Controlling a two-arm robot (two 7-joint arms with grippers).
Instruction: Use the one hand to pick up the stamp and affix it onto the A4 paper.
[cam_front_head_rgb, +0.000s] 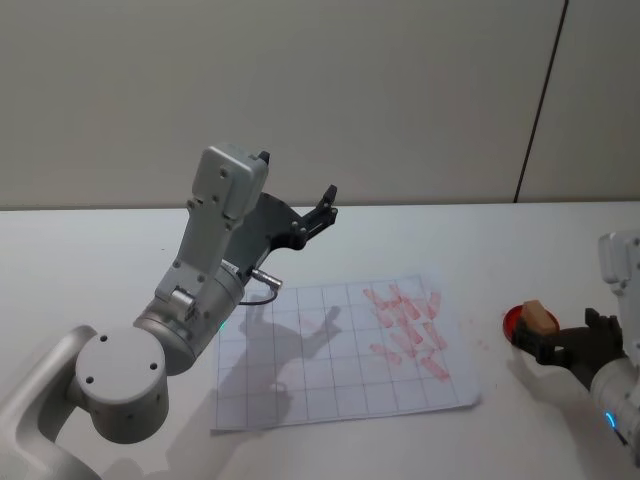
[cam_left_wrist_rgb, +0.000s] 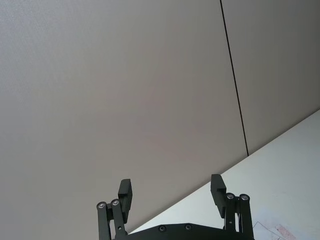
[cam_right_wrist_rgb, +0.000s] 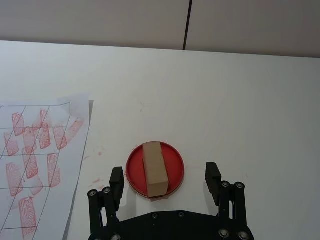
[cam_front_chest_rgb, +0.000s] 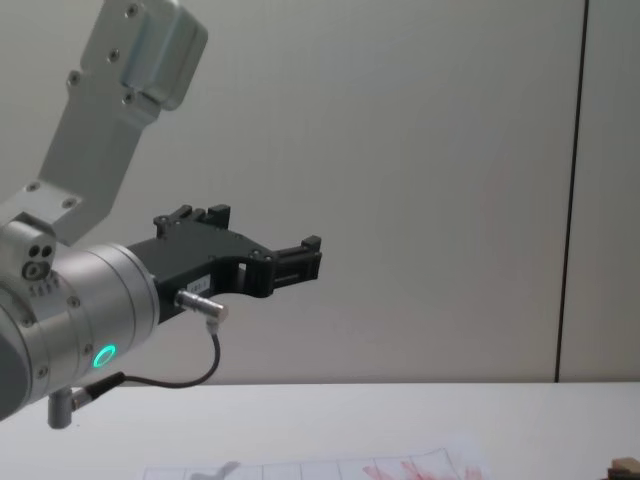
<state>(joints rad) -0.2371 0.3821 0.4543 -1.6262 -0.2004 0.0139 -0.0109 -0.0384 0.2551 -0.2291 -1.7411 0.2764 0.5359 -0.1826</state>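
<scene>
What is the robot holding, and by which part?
Nothing. The right gripper is open beside the stamp on the red pad, not touching it; the left gripper is open, raised.

There are two grippers: the left gripper (cam_front_head_rgb: 328, 203) and the right gripper (cam_right_wrist_rgb: 165, 174). There is one stamp (cam_right_wrist_rgb: 154, 169), one round red pad (cam_right_wrist_rgb: 176, 161) and one A4 paper (cam_front_head_rgb: 320, 350), on one white table (cam_front_head_rgb: 100, 250). The red marks (cam_front_head_rgb: 405, 330) on the paper are many and overlap, so an exact number cannot be told

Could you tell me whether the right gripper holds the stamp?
No, the right gripper is open, its fingers clear of the stamp lying on the red pad.
</scene>
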